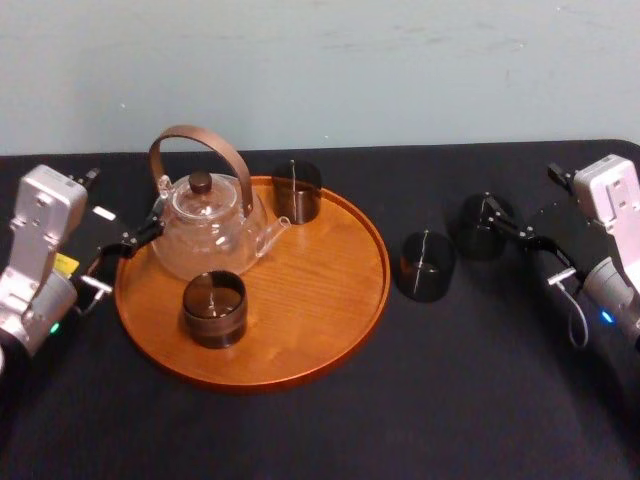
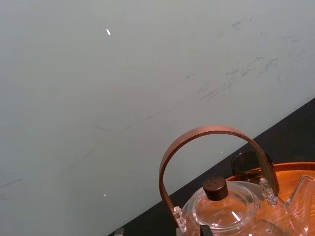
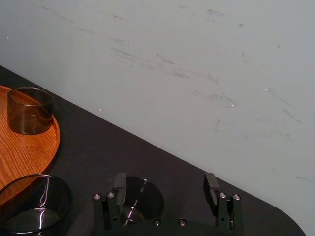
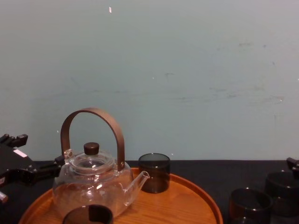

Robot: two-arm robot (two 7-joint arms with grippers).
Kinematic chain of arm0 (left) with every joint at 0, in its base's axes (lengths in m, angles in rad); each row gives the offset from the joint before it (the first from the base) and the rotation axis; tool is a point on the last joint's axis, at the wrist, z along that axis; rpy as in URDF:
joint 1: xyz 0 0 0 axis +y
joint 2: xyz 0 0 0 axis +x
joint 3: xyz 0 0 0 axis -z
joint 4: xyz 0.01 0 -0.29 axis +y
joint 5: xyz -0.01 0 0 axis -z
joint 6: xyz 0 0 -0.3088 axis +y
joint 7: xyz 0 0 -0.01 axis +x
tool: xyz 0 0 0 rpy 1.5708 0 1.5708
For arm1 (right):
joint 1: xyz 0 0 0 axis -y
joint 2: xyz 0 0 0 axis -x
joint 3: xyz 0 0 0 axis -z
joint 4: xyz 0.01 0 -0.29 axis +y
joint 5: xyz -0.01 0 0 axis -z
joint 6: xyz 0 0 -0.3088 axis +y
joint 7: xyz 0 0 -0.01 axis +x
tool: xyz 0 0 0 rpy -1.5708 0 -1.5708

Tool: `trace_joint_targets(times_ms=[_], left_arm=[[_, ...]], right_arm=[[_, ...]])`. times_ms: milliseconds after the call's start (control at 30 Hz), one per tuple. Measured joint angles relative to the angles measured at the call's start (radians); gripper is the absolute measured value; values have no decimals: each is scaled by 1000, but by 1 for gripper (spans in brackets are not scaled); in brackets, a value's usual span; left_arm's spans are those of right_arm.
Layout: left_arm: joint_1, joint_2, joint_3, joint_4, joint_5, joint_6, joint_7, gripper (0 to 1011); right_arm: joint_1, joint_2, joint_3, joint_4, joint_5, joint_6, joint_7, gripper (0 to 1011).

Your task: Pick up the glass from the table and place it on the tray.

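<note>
Glass (image 1: 480, 228): stands upright on black table (image 1: 480, 400), right of wooden tray (image 1: 330, 300), at right gripper (image 3: 165, 182), jaws spread. Second glass (image 1: 427, 265): between first and tray. Left gripper (image 1: 135, 238): beside glass teapot (image 1: 205, 235), jaws apart.

Front glass (image 4: 88, 214) on tray (image 4: 187, 205): cut by chest view's bottom edge. Teapot (image 2: 226, 211) base: cut off, left wrist view.

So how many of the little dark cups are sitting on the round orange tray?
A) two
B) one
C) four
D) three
A: the back glass beside the teapot and the front glass both stand on the tray. The nearer glass and the farther glass stand off it on the table.
</note>
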Motion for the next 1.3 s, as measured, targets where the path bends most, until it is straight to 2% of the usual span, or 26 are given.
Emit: trace_joint_targets(times_ms=[1300], left_arm=[[0,0,0,0,0,0,0,1001]], right_arm=[[0,0,0,0,0,0,0,1002]])
